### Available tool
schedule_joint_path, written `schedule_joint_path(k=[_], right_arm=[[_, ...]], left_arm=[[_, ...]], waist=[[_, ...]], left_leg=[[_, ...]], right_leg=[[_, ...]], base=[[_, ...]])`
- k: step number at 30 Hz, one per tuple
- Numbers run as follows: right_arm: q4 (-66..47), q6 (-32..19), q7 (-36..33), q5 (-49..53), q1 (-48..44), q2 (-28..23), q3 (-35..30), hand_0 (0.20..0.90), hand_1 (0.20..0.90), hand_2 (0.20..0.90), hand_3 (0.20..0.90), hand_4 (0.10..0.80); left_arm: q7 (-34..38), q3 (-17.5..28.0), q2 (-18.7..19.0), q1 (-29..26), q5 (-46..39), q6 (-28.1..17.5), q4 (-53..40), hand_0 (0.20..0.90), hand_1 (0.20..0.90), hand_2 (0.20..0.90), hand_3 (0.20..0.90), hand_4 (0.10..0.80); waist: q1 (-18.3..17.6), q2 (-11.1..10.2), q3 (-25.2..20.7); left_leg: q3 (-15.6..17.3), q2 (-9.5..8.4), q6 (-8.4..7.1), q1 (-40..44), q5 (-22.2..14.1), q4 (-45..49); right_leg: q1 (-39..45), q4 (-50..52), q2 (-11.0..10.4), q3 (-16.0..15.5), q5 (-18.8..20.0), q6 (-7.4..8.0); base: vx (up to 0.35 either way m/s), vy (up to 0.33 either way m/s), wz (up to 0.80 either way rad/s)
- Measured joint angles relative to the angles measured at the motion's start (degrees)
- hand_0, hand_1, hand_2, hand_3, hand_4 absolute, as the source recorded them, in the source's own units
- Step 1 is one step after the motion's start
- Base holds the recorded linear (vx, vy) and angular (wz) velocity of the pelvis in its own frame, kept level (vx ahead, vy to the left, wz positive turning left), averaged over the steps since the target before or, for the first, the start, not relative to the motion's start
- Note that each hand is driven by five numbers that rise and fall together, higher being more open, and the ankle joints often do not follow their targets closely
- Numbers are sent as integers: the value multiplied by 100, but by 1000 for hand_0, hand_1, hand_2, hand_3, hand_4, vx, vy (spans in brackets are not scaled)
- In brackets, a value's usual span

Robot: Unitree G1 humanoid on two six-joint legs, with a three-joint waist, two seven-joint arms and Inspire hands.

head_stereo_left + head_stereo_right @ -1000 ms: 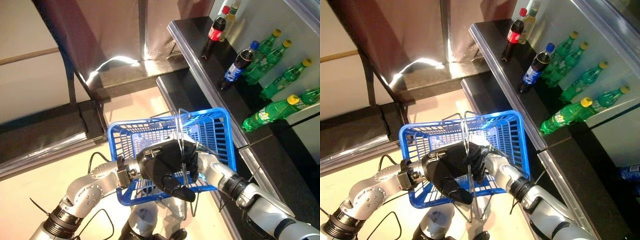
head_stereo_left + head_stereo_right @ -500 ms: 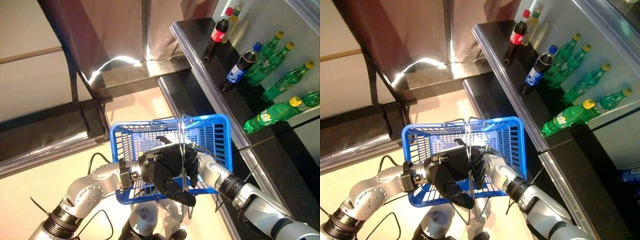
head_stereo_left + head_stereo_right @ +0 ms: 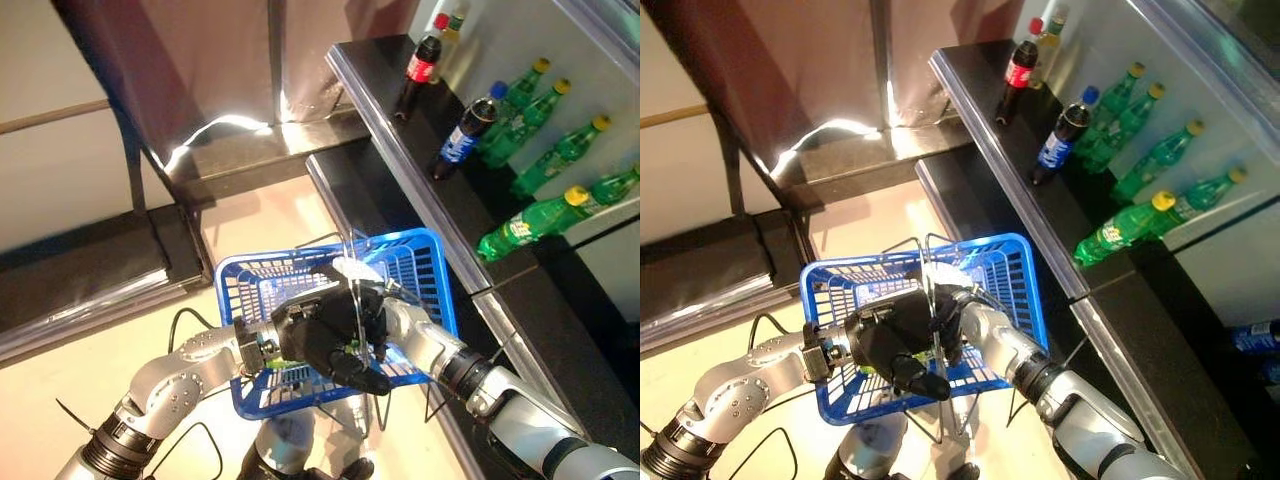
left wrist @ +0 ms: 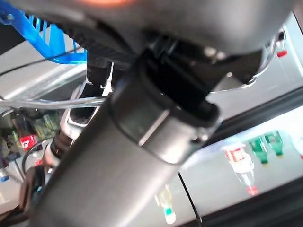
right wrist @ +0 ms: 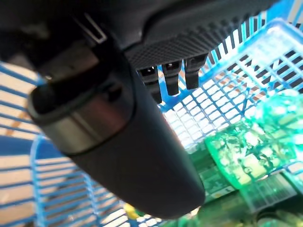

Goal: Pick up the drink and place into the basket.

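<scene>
Drink: green bottle (image 5: 246, 151) inside the blue basket (image 3: 420, 262), lower centre of frame.
Left hand (image 3: 315, 340): fingers curled round the wire handle (image 3: 352, 300).
Right hand (image 3: 952, 322): fingers spread open.
Handling: probably light, smooth, slippery plastic; grip mid-body.

Both robot hands crowd the basket (image 3: 420, 262) mouth with its wire handles (image 3: 352, 290); its far half stays open. Bottles (image 3: 525, 229) line the shelf (image 3: 400, 150) alongside.
</scene>
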Motion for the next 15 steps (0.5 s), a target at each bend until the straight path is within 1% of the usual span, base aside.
schedule_joint_path(k=[3, 5, 6, 9, 10, 13, 14, 15], right_arm=[[-223, 0, -139, 69, 111, -22, -231, 900, 900, 900, 900, 800], [-388, -1, -231, 128, 206, -111, -346, 900, 900, 900, 900, 800], [-446, -1, -279, 164, 227, -176, -357, 900, 900, 900, 900, 800], [-662, -11, -404, 246, 451, -216, -671, 900, 900, 900, 900, 800], [-822, -21, -494, 358, 637, -218, -843, 900, 900, 900, 900, 800], [-1061, -83, -638, 550, 969, -236, -1065, 900, 900, 900, 900, 800], [-1178, -161, -693, 650, 1127, -242, -1178, 900, 900, 900, 900, 800], [-1271, -212, -738, 724, 1232, -246, -1249, 900, 900, 900, 900, 800]], left_arm=[[370, 106, -3, 163, 2, -162, 24, 300, 300, 300, 200, 100], [571, 241, -60, 232, 2, -185, 60, 300, 300, 300, 200, 100], [687, 294, -81, 250, 3, -233, 102, 300, 300, 300, 200, 100], [942, 399, -203, 340, 4, -483, 265, 300, 300, 300, 200, 100], [1118, 451, -275, 378, 6, -602, 354, 300, 300, 300, 200, 100], [1463, 597, -379, 493, 24, -836, 550, 300, 300, 300, 200, 100], [1517, 665, -402, 587, 25, -910, 567, 300, 300, 300, 200, 100], [1561, 724, -437, 661, 25, -950, 570, 300, 300, 300, 200, 100]], waist=[[-129, 0, 0], [-178, 0, 0], [-265, 0, 0], [-425, 1, 0], [-435, 1, 1], [-676, -3, -2], [-769, -3, -2], [-789, -3, -2]], left_leg=[[92, 26, 13, 2, 7, -1], [203, 57, 17, 4, 3, -8], [219, 60, 18, 3, 5, -11], [325, 82, 27, 27, -3, -16], [396, 102, 32, 99, -4, -70], [539, 144, 42, 195, -14, -112], [600, 163, 42, 193, -15, -125], [672, 180, 47, 197, -20, -135]], right_leg=[[-62, 1, -9, 34, 44, -4], [-102, 1, -7, 131, 70, -11], [-113, 1, -9, 133, 77, -9], [-135, 1, -21, 170, 102, -12], [-152, 1, -26, 291, 118, -17], [-147, 1, -31, 324, 140, -29], [-212, 2, -30, 378, 148, -35], [-253, 2, -29, 467, 162, -43]], base=[[-11, 18, -23], [-2, 8, -24], [-5, 8, -13], [2, 9, -17], [8, 15, -38], [-8, 23, -26], [-20, 32, -22], [-19, 33, -38]])
